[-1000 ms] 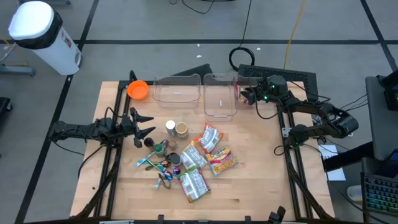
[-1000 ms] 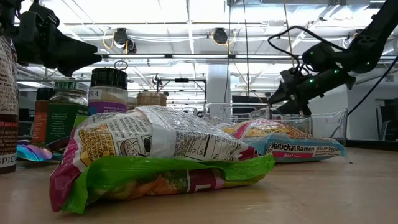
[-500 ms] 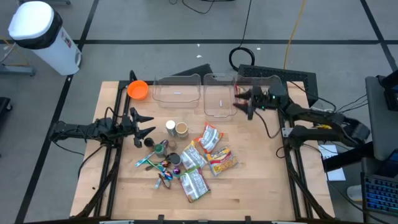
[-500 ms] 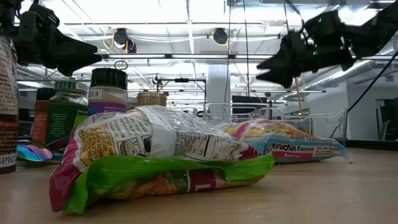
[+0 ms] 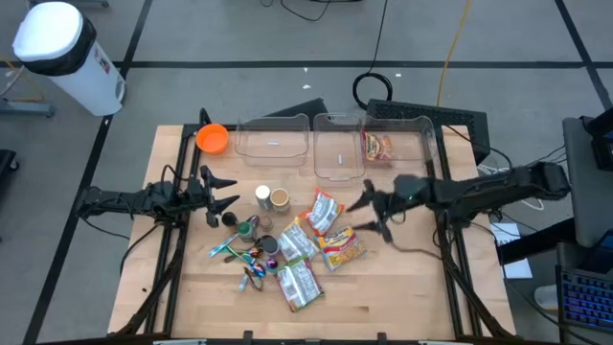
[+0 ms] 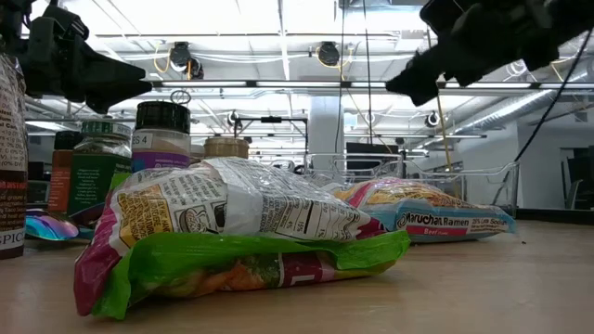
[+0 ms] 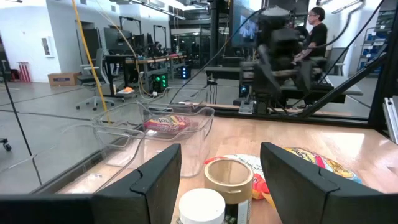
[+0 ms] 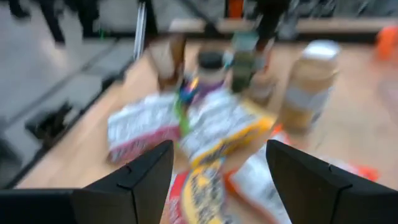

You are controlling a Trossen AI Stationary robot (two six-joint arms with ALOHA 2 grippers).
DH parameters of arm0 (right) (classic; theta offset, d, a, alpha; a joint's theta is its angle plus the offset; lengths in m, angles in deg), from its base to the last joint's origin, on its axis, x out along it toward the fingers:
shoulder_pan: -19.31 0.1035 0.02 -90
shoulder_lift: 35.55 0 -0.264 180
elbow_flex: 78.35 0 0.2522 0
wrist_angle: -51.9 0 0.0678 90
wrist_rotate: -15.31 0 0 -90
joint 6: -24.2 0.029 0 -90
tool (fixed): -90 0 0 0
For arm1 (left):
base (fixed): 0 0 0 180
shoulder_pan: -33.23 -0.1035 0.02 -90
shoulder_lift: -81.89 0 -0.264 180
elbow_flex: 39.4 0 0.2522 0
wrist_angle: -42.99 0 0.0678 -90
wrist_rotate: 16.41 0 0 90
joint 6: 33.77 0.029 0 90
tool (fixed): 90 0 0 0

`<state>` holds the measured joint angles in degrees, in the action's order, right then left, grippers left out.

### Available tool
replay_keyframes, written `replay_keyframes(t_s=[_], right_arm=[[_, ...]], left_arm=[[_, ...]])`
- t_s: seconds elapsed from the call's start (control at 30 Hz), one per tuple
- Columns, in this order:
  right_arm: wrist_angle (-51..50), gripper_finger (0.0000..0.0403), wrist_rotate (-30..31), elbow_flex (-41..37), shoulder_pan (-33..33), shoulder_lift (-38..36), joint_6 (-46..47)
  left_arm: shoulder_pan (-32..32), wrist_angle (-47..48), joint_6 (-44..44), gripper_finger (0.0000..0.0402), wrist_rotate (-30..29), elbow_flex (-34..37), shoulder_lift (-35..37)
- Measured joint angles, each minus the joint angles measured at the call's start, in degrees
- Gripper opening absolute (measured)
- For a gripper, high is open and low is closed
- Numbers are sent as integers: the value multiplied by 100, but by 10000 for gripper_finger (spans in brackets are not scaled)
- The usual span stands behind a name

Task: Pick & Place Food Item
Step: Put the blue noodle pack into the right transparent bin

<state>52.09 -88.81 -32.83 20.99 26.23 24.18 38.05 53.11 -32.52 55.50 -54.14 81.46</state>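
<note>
Several ramen packets [image 5: 326,213] lie flat in a heap at the table's middle, beside jars [image 5: 271,198]. One more packet [image 5: 380,146] lies on the floor of the far right clear bin [image 5: 414,123]. My right gripper [image 5: 370,217] hovers open just right of the heap, above the table, and shows high in the low view [image 6: 422,82]. In its own wrist view [image 8: 217,186] the blurred packets [image 8: 211,130] lie ahead of the fingers. My left gripper [image 5: 228,192] waits open at the table's left, level, with the jars [image 7: 227,177] ahead of it.
An orange bowl [image 5: 213,139] sits at the far left corner, and two more clear bins [image 5: 275,142] [image 5: 338,153] stand along the far edge. Small colourful metallic utensils lie left of the heap. Bare wood [image 5: 402,287] shows at the near right.
My right gripper has swung from above the far right bin toward the near edge and the packet heap, rising a little and rolling as it went. Its fingers have stayed open. A packet now shows in the bin where the gripper stood.
</note>
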Motion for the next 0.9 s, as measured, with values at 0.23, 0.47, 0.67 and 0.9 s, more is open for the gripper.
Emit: replay_keyframes(t_s=[0.23,0.47,0.67,0.9], right_arm=[[-394,249,532,214,551,945,-334],[-41,247,515,213,633,1746,-371],[178,225,506,212,633,2098,-371],[222,189,494,210,631,2348,-369]], left_arm=[[-2,0,0,228,0,-2,0],[-2,2,1,228,2,-2,0],[0,3,1,228,0,-2,0],[-1,2,1,228,0,-2,0]])
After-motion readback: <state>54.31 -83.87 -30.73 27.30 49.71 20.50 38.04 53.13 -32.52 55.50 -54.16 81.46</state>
